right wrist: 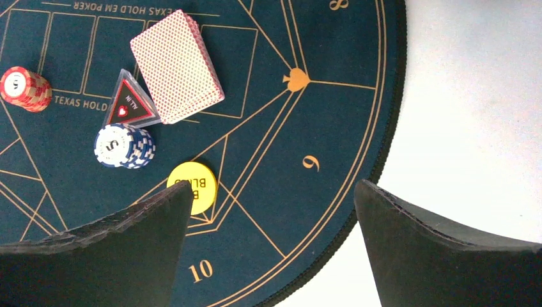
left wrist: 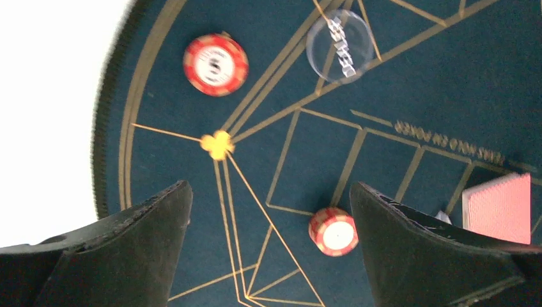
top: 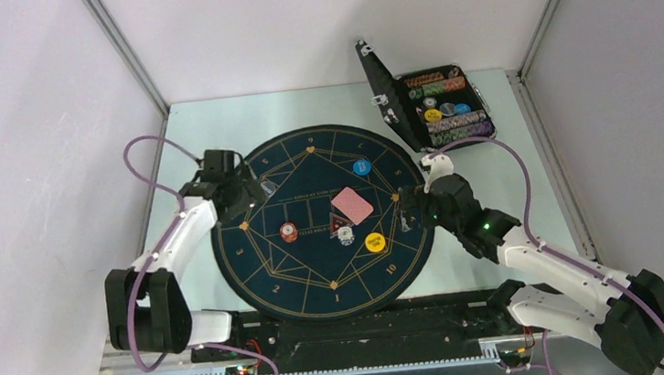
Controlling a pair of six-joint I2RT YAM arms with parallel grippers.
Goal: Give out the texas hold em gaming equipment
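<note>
On the round dark-blue mat (top: pixel 319 281) lie a pink-backed card deck (top: pixel 352 205) (right wrist: pixel 177 67), a triangular marker (right wrist: pixel 131 102), a blue-and-white chip stack (top: pixel 346 236) (right wrist: pixel 123 146), a yellow disc (top: pixel 375 241) (right wrist: pixel 195 185), a blue disc (top: pixel 362 167) and a red chip stack (top: pixel 289 232) (left wrist: pixel 333 231). In the left wrist view a single red chip (left wrist: pixel 215 64) and a clear disc (left wrist: pixel 339 46) lie flat on the mat. My left gripper (top: pixel 245 196) (left wrist: pixel 270 192) hovers open over the mat's left part, nothing between its fingers. My right gripper (top: pixel 407 212) (right wrist: pixel 271 192) is open and empty above the mat's right edge.
A black hinged case (top: pixel 388 90) stands open at the back right of the table, with rows of chips (top: pixel 449 107) inside. Purple cables arc over both arms. White walls enclose the table on three sides.
</note>
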